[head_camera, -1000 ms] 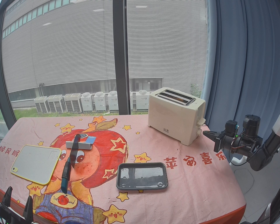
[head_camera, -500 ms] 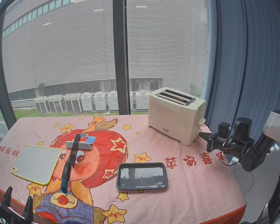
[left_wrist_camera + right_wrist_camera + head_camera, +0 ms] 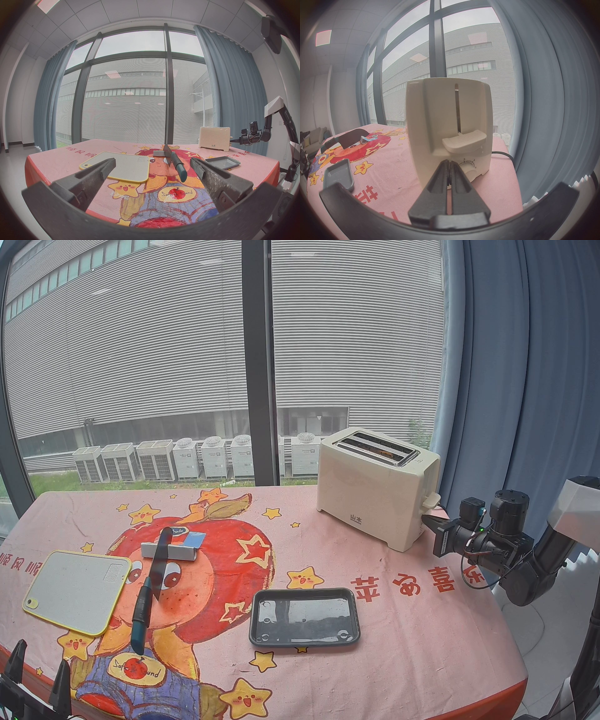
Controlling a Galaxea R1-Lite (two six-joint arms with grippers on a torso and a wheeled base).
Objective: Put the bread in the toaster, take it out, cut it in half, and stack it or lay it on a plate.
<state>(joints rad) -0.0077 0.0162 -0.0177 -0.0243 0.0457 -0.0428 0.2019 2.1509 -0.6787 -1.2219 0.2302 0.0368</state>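
Right gripper [image 3: 449, 165] fingers pressed together, tips just below the toaster [image 3: 375, 487] lever [image 3: 464, 141]. Left gripper [image 3: 152, 162] spread wide, low at the table [image 3: 406, 640] near-left edge. Plate [image 3: 304, 617] mid-table.

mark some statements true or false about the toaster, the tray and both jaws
The right jaws are shut, close to the lever of the toaster. True.
Bread lies on the black tray. False: it holds no bread.
The knife lies on the cutting board. False: it lies beside it, blade across a small rack.
The left jaws are open. True.
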